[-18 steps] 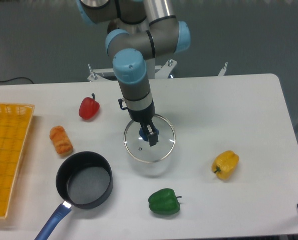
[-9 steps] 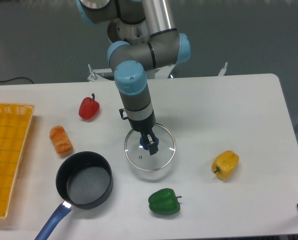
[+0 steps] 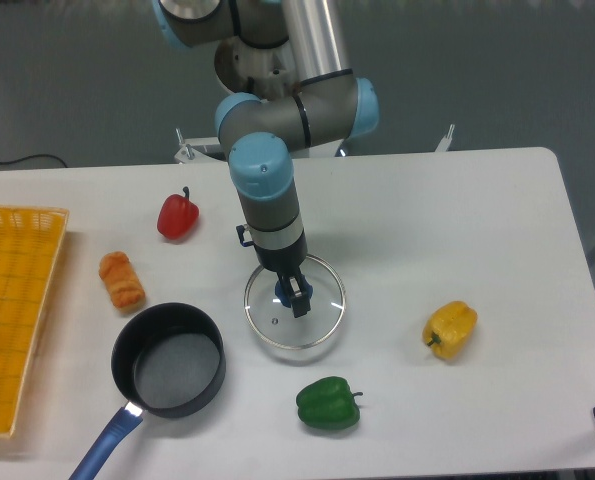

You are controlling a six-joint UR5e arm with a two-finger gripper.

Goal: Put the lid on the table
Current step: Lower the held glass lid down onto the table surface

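The lid (image 3: 317, 318), round clear glass with a thin metal rim and a blue knob, sits low over the white table (image 3: 457, 220) near its middle, just right of the saucepan. Whether it rests on the tabletop I cannot tell; only a thin shadow shows under its front edge. My gripper (image 3: 296, 296) points straight down over the lid's centre, its dark fingers shut on the blue knob. The arm rises behind it toward the table's far edge.
A black saucepan (image 3: 169, 359) with a blue handle stands front left. A green pepper (image 3: 328, 404) lies in front of the lid, a yellow pepper (image 3: 450, 329) to its right, a red pepper (image 3: 177, 215) and an orange pastry (image 3: 122, 279) to the left. A yellow mesh tray (image 3: 12, 310) fills the left edge.
The gripper has come down and slightly forward with the lid. The lid's shadow has shrunk to a thin band under its rim.
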